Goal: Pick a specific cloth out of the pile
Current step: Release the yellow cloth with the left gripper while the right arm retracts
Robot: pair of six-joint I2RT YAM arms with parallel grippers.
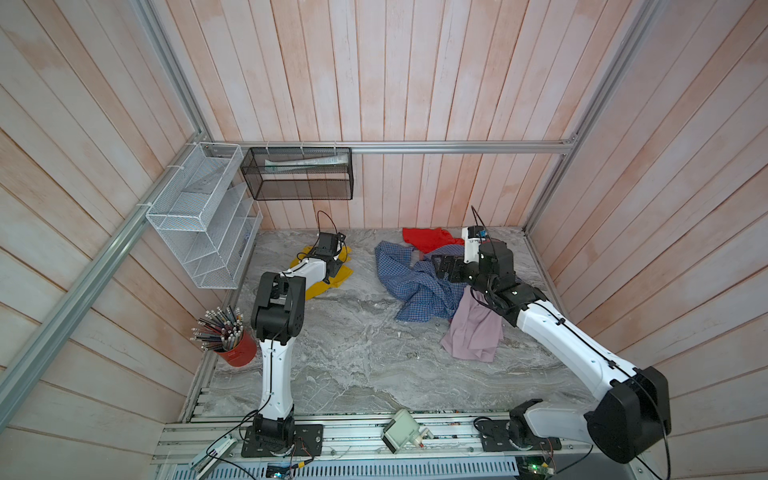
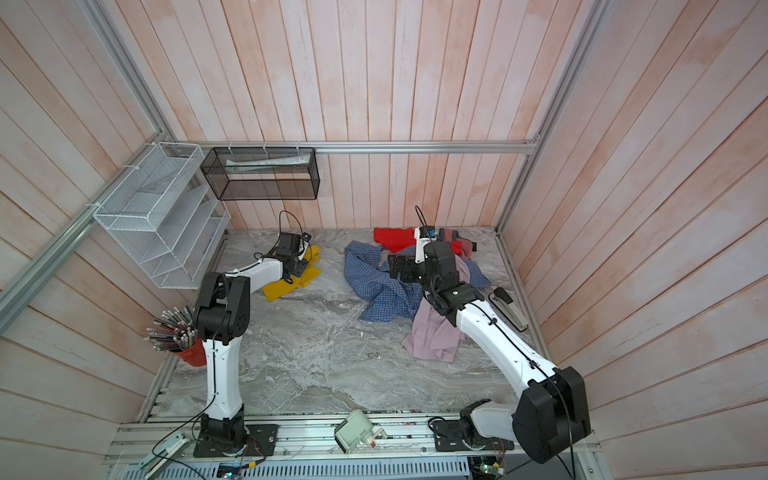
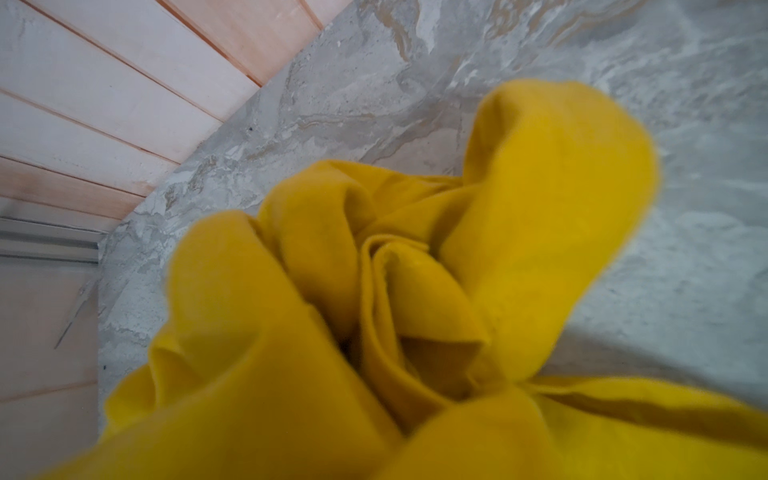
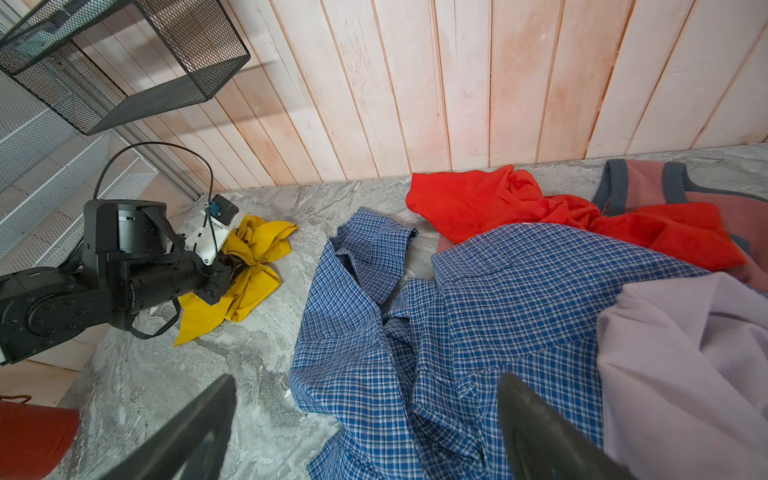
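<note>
Yellow cloth: on bench, well apart from pile. Left gripper buried in its folds, grip state we cannot tell; right gripper wide, empty. Risk, we judge: snagged fabric dragging on retreat.

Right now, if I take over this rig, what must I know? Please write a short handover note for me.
Left end effector: pressed into the bunched yellow cloth; its fingers are hidden, so I cannot tell whether it is open or shut.
Right end effector: open, empty, above the blue checked shirt of the pile.
The yellow cloth lies on the table, well apart from the pile.
Done: separation.
Left: probably confirm the release, then back the left end effector away.
</note>
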